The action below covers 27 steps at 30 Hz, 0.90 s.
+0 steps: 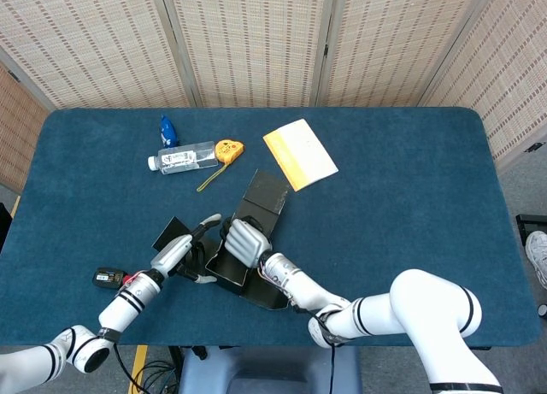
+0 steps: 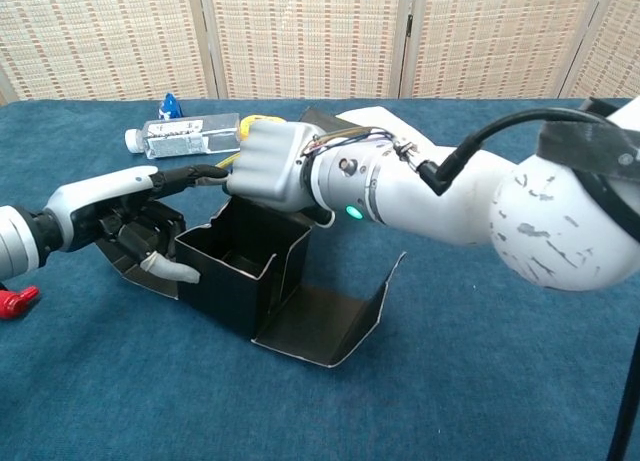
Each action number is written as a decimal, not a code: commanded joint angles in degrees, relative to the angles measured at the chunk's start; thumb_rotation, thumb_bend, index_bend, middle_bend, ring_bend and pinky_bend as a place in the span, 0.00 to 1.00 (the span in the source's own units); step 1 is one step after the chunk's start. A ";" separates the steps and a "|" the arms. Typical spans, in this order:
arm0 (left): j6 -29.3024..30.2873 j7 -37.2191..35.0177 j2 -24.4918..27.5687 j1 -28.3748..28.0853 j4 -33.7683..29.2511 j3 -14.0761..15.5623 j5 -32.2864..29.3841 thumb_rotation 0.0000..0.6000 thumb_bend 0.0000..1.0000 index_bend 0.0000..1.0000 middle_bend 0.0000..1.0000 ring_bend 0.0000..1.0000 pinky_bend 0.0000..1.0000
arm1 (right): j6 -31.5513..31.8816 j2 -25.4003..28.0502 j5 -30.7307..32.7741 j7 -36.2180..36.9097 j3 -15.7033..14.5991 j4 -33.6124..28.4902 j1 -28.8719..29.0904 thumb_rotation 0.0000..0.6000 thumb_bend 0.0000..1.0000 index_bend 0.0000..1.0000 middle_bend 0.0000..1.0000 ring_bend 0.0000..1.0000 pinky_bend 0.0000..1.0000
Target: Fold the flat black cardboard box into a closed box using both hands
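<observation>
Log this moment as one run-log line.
stage: box walls raised, lid not closed | left hand: braces black cardboard box left side | right hand: fingers curled over box back wall | front flap: lies open on table

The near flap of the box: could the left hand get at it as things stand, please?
Probably not directly: the left hand is at the box's far-left wall, so the box body stands between it and the near flap.
</observation>
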 commanded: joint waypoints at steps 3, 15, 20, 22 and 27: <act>-0.60 -3.47 0.38 -0.61 0.54 1.04 1.30 1.00 0.09 0.00 0.00 0.59 0.62 | -0.82 0.32 -3.87 1.28 -0.59 0.70 0.18 1.00 0.15 0.36 0.40 0.72 0.89; -1.77 -9.53 1.07 -1.46 1.02 2.25 1.81 1.00 0.09 0.00 0.00 0.59 0.62 | 0.26 0.59 -8.52 0.13 -1.07 0.49 -0.26 1.00 0.15 0.36 0.40 0.72 0.89; -1.81 -9.93 0.86 -1.62 1.48 2.50 1.82 1.00 0.09 0.00 0.00 0.59 0.62 | 0.50 0.82 -9.78 -0.33 -0.80 0.35 -0.41 1.00 0.15 0.36 0.40 0.72 0.89; -1.89 -10.28 0.79 -1.68 1.49 2.56 1.75 1.00 0.09 0.00 0.00 0.59 0.62 | 0.53 0.87 -10.25 -0.39 -0.72 0.41 -0.54 1.00 0.15 0.36 0.40 0.72 0.89; -2.39 -11.35 0.65 -1.92 1.56 2.58 1.40 1.00 0.09 0.00 0.00 0.59 0.62 | 0.70 0.79 -11.94 0.00 -0.66 1.05 -1.04 1.00 0.15 0.36 0.40 0.72 0.89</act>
